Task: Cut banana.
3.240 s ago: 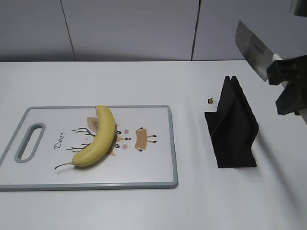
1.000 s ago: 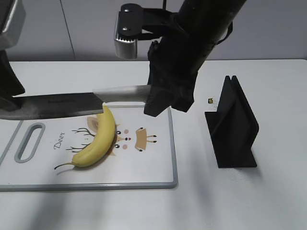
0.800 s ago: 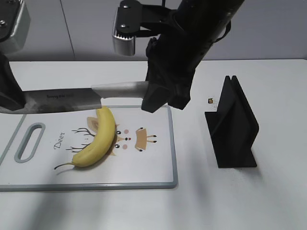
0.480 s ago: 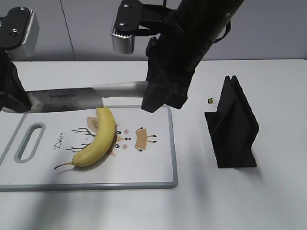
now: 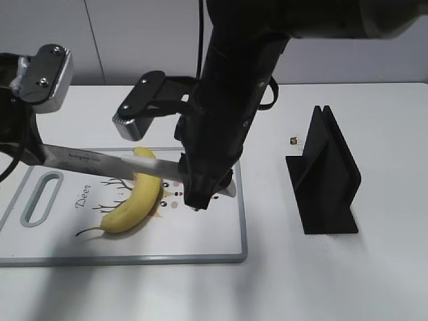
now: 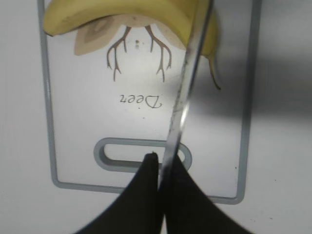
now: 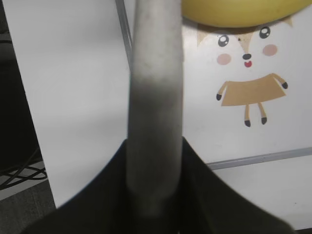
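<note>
The yellow banana (image 5: 137, 197) lies on the white cutting board (image 5: 207, 234), its stem toward the near left. A long knife (image 5: 90, 160) is held level across the banana's upper part. I cannot tell whether the blade touches the peel. My right gripper (image 5: 200, 187) is shut on the knife's pale handle (image 7: 156, 97). My left gripper (image 5: 23, 147) is shut on the blade's far end, seen edge-on in the left wrist view (image 6: 187, 87). The banana also shows at the top of the left wrist view (image 6: 146, 12) and the right wrist view (image 7: 234, 12).
A black knife stand (image 5: 324, 177) stands on the white table to the right of the board. A small dark bit (image 5: 293, 140) lies just behind it. The board has a grey rim and a handle slot (image 5: 41, 198) at its left end.
The knife has come down and toward the near side, from above the board's far edge to across the banana. Both arms moved down with it. The banana has not moved.
</note>
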